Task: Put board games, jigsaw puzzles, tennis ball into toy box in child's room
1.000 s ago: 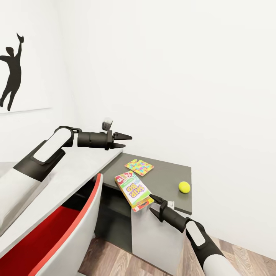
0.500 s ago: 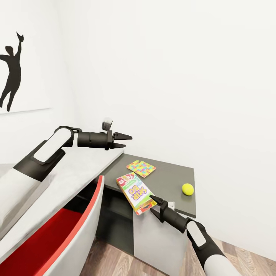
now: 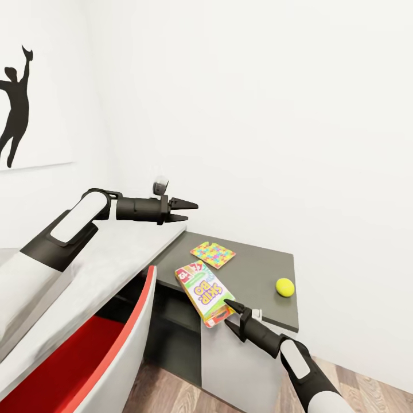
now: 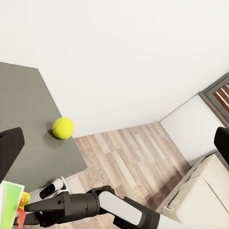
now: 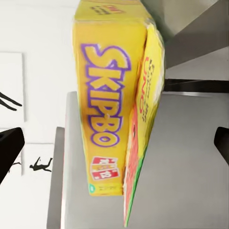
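Note:
The SKIP-BO board game [image 3: 203, 291] lies on the dark grey lower section of the table [image 3: 258, 269], its near end jutting over the front edge. My right gripper [image 3: 226, 312] is open around that end, and in the right wrist view the box [image 5: 107, 109] sits between the widely spread fingers [image 5: 9, 152]. One jigsaw puzzle [image 3: 213, 254] lies flat behind the box. The tennis ball [image 3: 285, 287] rests to the right, and the left wrist view shows the ball [image 4: 63, 128] too. My left gripper [image 3: 186, 210] hovers open and empty above the pale table top [image 3: 115, 252]. The toy box is out of view.
A white-shelled seat with a red inside [image 3: 109, 350] stands close under the pale table top at lower left. A small white and grey object [image 3: 160, 185] sits at the table's back by the wall. A player silhouette poster [image 3: 14, 109] hangs at left. Wood floor [image 3: 355, 378] lies below.
The whole view has shifted slightly, so the camera moved. My right gripper has sunk a little at the box's near end. The box, puzzle, ball and left gripper have kept their places.

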Robot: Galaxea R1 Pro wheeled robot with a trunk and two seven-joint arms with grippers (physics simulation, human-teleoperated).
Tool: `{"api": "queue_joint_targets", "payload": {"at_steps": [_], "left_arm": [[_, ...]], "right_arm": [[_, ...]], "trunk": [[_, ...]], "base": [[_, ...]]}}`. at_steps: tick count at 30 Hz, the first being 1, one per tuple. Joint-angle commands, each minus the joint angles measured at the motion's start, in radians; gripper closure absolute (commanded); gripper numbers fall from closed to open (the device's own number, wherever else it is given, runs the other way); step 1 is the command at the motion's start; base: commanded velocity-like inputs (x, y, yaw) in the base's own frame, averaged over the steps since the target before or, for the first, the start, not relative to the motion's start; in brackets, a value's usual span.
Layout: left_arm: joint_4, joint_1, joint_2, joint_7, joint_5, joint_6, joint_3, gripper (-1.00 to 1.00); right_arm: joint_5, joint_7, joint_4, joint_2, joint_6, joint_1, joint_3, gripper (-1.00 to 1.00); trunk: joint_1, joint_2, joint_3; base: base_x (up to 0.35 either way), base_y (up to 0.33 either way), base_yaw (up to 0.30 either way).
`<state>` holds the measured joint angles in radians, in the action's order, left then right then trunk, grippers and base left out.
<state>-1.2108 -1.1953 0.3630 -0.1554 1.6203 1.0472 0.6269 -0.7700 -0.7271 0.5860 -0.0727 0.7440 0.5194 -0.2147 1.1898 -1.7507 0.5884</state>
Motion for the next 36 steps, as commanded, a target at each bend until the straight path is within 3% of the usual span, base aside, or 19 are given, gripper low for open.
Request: {"api": "queue_joint_targets", "payload": {"at_steps": [1, 36], "left_arm": [[0.0, -0.001, 0.001, -0.01, -0.008, 0.0, 0.002, -1.0], [0.0, -0.001, 0.002, -0.011, -0.008, 0.0, 0.002, -1.0]], "right_arm": [[-0.003, 0.0, 0.0, 0.0, 0.002, 0.04, -0.009, -1.0], [-0.003, 0.0, -0.002, 0.004, 0.002, 0.041, -0.009, -1.0]], "trunk": [[0.0, 0.0, 0.001], [0.0, 0.0, 0.001]], "base": [[0.008, 0.002, 0.0], [0.02, 0.033, 0.0]]}}
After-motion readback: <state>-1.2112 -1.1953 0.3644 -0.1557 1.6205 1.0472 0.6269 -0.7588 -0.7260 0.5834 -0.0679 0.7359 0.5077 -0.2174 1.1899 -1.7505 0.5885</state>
